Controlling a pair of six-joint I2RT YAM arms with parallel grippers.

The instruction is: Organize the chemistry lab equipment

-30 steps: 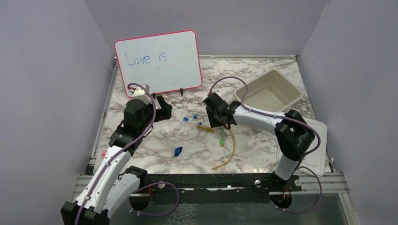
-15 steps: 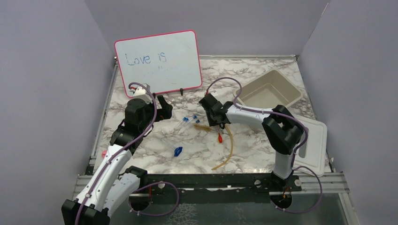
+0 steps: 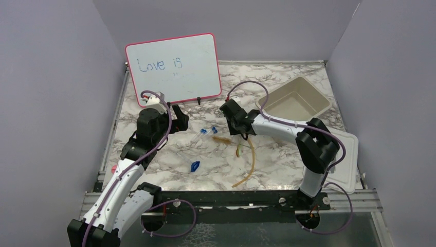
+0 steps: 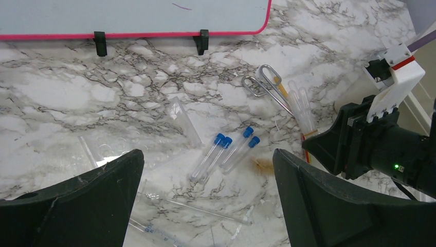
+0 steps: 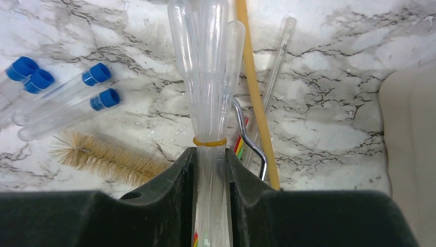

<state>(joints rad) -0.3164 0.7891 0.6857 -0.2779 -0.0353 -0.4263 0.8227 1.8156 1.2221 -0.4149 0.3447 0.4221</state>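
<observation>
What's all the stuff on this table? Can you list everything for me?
whiteboard: one, white with pink frame, back left
tub: one, beige, back right
lid: one, off-white, near right
capped tubes: four, clear with blue caps, middle
brush: one, tan, beside the tubes
hose: one, amber, middle
wire tongs: one, silver, behind the tubes
blue piece: one, blue, near left of middle
droppers: one banded bundle, clear, in right claw
left claw: one, black, open, left of the tubes
right claw: one, black, shut on droppers
</observation>
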